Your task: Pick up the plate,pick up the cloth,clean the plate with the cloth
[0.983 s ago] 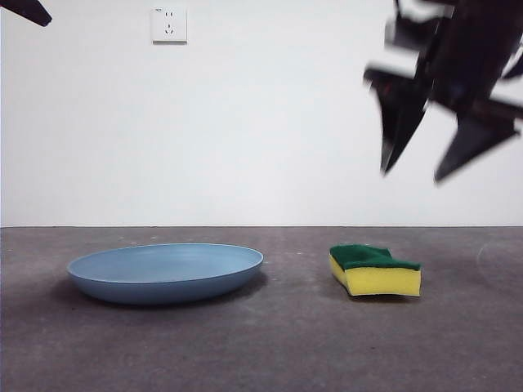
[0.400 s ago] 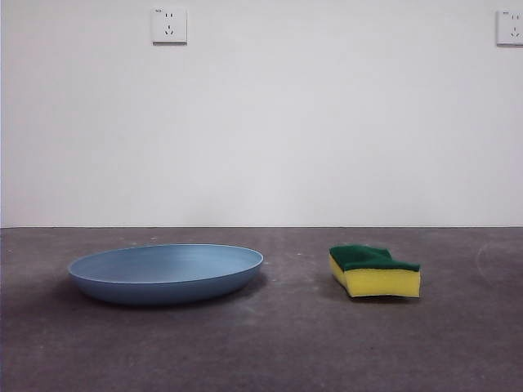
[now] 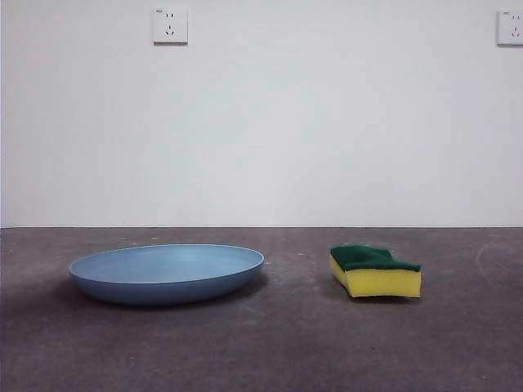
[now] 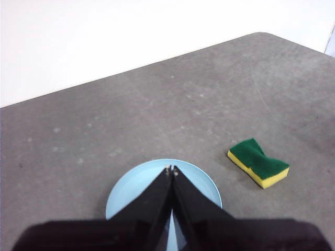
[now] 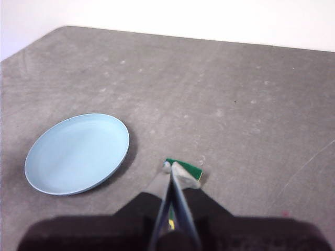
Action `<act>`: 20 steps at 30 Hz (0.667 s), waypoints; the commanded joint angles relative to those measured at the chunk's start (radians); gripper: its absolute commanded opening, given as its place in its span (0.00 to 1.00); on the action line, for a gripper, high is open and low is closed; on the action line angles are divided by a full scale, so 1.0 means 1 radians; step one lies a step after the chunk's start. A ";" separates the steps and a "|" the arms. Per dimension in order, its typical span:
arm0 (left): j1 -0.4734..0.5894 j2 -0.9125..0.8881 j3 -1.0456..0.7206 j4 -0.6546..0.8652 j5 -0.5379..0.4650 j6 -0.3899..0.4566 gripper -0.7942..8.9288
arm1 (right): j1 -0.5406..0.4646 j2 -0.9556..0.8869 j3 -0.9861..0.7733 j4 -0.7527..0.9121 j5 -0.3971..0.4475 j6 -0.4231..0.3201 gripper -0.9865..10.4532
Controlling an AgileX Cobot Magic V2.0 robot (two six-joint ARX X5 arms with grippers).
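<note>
Both tools are hanging high over the desk point(image 3: 270, 343) with jaws pressed together and holding nothing, the left tool point(image 4: 170, 169) lying directly above the plate point(image 4: 194, 184) and the right tool point(image 5: 170, 167) above the cloth point(image 5: 189, 169).

Grey table point(image 3: 261, 343), mottled, faintly scuffed, rounded far corners in wrist views. White wall point(image 3: 261, 131) behind far edge. Two white wall sockets: one point(image 3: 169, 24) high above left part, another point(image 3: 511, 27) above right edge.
</note>
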 commanded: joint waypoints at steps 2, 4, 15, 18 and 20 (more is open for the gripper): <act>-0.008 -0.036 -0.171 0.122 -0.005 0.030 0.07 | 0.011 -0.032 -0.089 0.053 0.003 0.013 0.08; -0.008 -0.043 -0.241 0.177 -0.004 0.039 0.07 | 0.011 -0.028 -0.095 0.050 0.003 0.018 0.09; -0.008 0.014 -0.288 -0.042 0.032 -0.022 0.08 | 0.011 0.015 -0.095 0.053 0.005 0.039 0.09; -0.008 0.015 -0.288 -0.057 0.032 -0.022 0.08 | 0.011 0.014 -0.095 0.053 0.005 0.039 0.09; -0.008 0.015 -0.288 -0.057 0.032 -0.022 0.08 | 0.011 0.014 -0.095 0.053 0.005 0.039 0.09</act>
